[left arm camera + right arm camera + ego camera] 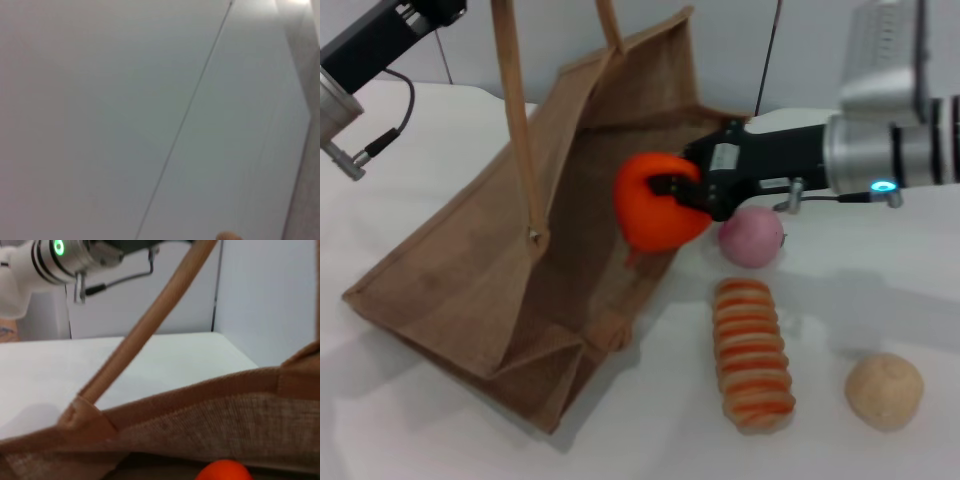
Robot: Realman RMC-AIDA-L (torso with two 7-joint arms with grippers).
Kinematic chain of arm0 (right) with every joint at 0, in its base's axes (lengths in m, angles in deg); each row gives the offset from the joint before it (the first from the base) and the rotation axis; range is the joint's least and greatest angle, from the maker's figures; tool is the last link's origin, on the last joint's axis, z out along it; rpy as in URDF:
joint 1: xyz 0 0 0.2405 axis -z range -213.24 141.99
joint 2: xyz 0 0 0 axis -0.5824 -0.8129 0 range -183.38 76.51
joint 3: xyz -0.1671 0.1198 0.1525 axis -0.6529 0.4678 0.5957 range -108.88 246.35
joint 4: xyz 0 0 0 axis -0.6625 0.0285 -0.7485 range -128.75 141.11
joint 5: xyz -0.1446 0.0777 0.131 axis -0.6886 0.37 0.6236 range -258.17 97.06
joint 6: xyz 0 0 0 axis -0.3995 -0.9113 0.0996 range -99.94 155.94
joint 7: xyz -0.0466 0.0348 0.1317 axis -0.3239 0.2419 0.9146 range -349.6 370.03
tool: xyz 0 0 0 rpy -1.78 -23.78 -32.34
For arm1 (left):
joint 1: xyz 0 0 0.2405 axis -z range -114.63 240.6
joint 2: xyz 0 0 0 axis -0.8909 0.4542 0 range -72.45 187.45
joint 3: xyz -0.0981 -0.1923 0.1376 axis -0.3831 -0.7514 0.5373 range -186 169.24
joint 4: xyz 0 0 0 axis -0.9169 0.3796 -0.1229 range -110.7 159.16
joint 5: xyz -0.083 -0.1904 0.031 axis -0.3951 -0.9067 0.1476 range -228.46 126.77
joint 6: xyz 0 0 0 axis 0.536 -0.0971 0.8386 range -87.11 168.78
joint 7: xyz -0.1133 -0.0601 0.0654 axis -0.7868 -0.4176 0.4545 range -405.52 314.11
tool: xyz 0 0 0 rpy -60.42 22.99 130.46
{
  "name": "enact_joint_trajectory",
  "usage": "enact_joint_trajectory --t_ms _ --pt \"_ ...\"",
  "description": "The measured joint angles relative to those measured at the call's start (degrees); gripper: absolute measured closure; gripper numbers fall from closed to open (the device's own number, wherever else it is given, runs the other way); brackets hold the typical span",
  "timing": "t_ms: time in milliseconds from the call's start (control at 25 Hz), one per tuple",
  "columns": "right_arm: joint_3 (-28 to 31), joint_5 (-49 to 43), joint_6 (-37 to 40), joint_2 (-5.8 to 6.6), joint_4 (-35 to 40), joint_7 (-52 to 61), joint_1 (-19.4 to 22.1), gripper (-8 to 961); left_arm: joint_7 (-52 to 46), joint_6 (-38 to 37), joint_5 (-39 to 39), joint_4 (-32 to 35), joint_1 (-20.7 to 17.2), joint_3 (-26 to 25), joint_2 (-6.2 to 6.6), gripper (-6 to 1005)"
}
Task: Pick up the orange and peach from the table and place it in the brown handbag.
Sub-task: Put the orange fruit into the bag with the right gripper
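Bright orange-red and glossy, the orange (658,205) hangs off the table, pinched between the black fingers of the right gripper (682,190), which reaches in from the right side of the head view. The fruit sits right at the open mouth of the brown handbag (470,270), over the bag's near rim and partly in front of its inner wall. In the right wrist view a sliver of the orange (223,471) shows at the frame's edge, with the bag's burlap rim (200,415) running across just beyond it and one long handle (150,325) rising steeply from the seam.

The handbag lies tilted on the white table (640,440), its mouth opened toward the right arm, its handles pulled upward out of the head view toward the top. The left arm (370,45) is raised at the upper left of the head view, beside those handles; its gripper is beyond that view's frame, but it holds the handles. The left wrist view shows a pale wall and a small brown tip at the bottom edge.

Just beside the right gripper, on the table, rests the peach (751,237), pale pink, close to the bag's corner. Nearer the robot lies a beige-and-orange striped ridged roll (752,353), and to its right, apart from it, a matte beige ball (884,391).
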Motion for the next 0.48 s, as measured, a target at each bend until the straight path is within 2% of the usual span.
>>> enact_joint_trajectory --t_ms 320,480 --pt "-2.83 -0.13 -10.1 -0.23 -6.61 -1.0 -5.46 817 -1.8 4.75 -0.53 0.04 0.63 -0.52 0.02 877" --pt "-2.86 -0.06 -15.12 -0.48 -9.99 -4.67 -6.83 848 -2.25 6.87 -1.06 0.08 0.64 -0.72 0.06 877"
